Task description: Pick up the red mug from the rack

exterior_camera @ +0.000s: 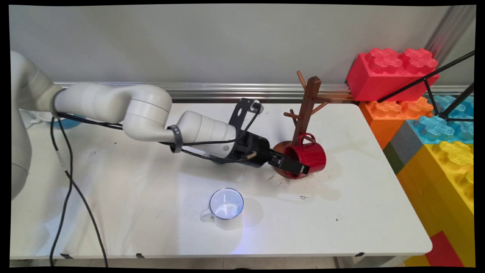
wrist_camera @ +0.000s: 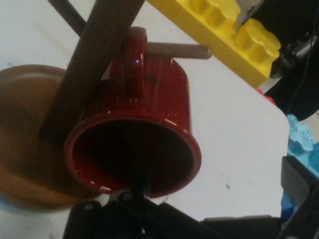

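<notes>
Red mug (exterior_camera: 308, 156) hanging by its handle on a lower peg of the wooden rack (exterior_camera: 306, 110), lying sideways just above the rack's round base, mouth facing the arm. End effector (exterior_camera: 292, 165) pinching the mug's rim, one finger inside the mouth, one outside. White mug (exterior_camera: 224, 207) standing upright on the counter (exterior_camera: 360, 212), well apart. Toy bricks (exterior_camera: 435, 144) stacking up at the right edge.

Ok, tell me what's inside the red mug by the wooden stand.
One gripper finger reaches into the red mug, gripping its rim; otherwise the hand view shows only dark, bare wall inside the mug. The deepest part is in shadow. The mug's handle hangs on a peg of the wooden mug tree.
</notes>
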Robot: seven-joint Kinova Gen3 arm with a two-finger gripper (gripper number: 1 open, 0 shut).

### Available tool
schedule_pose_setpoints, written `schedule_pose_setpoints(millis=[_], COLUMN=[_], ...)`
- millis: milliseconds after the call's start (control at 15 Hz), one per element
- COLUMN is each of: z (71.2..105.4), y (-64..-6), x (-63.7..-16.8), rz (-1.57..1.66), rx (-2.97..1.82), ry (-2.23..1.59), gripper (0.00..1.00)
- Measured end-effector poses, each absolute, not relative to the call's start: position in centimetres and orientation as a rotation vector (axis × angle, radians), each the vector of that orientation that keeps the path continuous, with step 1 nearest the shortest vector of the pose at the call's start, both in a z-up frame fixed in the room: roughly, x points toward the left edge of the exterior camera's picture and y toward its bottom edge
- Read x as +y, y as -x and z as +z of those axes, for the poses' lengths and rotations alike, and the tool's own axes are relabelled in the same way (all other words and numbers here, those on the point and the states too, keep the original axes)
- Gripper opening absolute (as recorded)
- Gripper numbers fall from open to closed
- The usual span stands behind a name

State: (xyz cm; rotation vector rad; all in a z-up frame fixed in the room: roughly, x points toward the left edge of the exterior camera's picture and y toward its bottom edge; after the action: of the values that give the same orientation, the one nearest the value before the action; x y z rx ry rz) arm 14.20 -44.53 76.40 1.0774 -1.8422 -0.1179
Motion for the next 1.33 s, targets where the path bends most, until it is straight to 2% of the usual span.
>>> schedule_pose_setpoints(millis=[1133, 1200, 1333], z=[73.4, 73.3, 73.2], y=[-11.7, -11.7, -11.8], x=[-46.5, -46.5, -46.5], rz=[-0.148, -0.144, -0.135], rx=[-1.719, -1.718, -1.717], ry=[-1.132, -1.133, -1.139], gripper=[1.0, 0.0, 0.0])
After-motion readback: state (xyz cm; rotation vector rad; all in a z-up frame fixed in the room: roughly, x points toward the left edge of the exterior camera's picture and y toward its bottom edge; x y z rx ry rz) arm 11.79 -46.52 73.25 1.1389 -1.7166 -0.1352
